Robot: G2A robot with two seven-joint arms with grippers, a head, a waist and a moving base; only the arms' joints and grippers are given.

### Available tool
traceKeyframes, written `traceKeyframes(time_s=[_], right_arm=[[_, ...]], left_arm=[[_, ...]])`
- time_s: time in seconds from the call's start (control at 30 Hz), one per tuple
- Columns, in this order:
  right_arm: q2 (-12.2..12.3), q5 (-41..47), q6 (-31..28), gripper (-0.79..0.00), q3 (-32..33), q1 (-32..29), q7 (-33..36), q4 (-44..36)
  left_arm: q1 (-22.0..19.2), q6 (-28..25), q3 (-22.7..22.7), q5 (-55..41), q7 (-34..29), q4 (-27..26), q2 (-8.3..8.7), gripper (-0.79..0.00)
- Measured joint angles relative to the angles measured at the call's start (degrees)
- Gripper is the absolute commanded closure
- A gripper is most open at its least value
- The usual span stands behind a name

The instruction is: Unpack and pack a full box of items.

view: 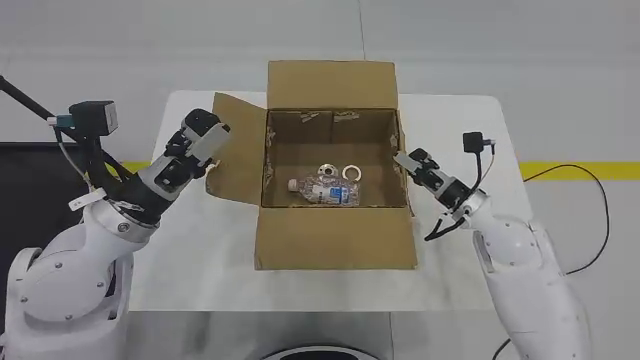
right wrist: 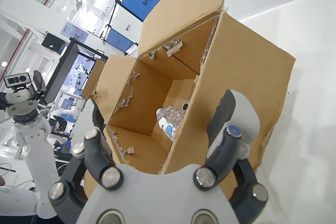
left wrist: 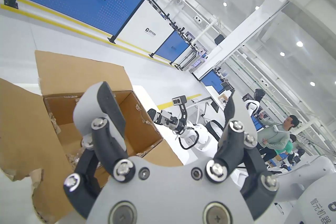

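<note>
An open cardboard box (view: 335, 240) stands mid-table, its back flap (view: 332, 84) and left flap (view: 237, 155) raised. On its floor lie a clear plastic bottle (view: 325, 191) and two pale rings (view: 339, 170). My left gripper (view: 213, 136) hangs open just outside the left flap; in the left wrist view this gripper (left wrist: 170, 104) holds nothing and points past the box (left wrist: 78, 72) into the room. My right gripper (view: 409, 160) is open at the box's right wall. In the right wrist view that wall (right wrist: 236, 72) lies between the fingers of the gripper (right wrist: 161, 112), with the bottle (right wrist: 170, 117) inside.
The white table (view: 455, 260) has bare room on both sides of the box and in front of it. A black surface (view: 30, 190) lies off the table's left edge. A cable (view: 590, 220) trails beside the right arm. Torn tape scraps (right wrist: 173, 46) hang from the box rim.
</note>
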Motion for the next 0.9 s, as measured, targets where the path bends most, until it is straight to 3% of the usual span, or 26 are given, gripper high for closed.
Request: traceKeyframes(time_s=[0.37, 0.6, 0.77, 0.9], right_arm=[[0.0, -0.3, 0.5, -0.785, -1.6, 1.4, -0.1, 0.1], [0.4, -4.1, 0.4, -0.785, 0.8, 2.1, -3.4, -6.4], [0.6, -7.0, 0.1, -0.785, -1.6, 7.0, 2.8, -9.7], [0.4, -10.5, -0.7, -0.785, -7.5, 14.2, 11.4, -7.9]], left_arm=[[0.0, 0.0, 0.0, 0.0, 0.0, 0.0, 0.00, -0.785], [0.1, 0.0, 0.0, 0.0, 0.3, 0.0, 0.00, -0.785], [1.9, 0.0, -1.7, -0.5, 3.6, 0.6, 0.07, -0.785], [4.7, -0.2, -4.8, -2.7, 6.6, 0.9, 0.07, -0.785]])
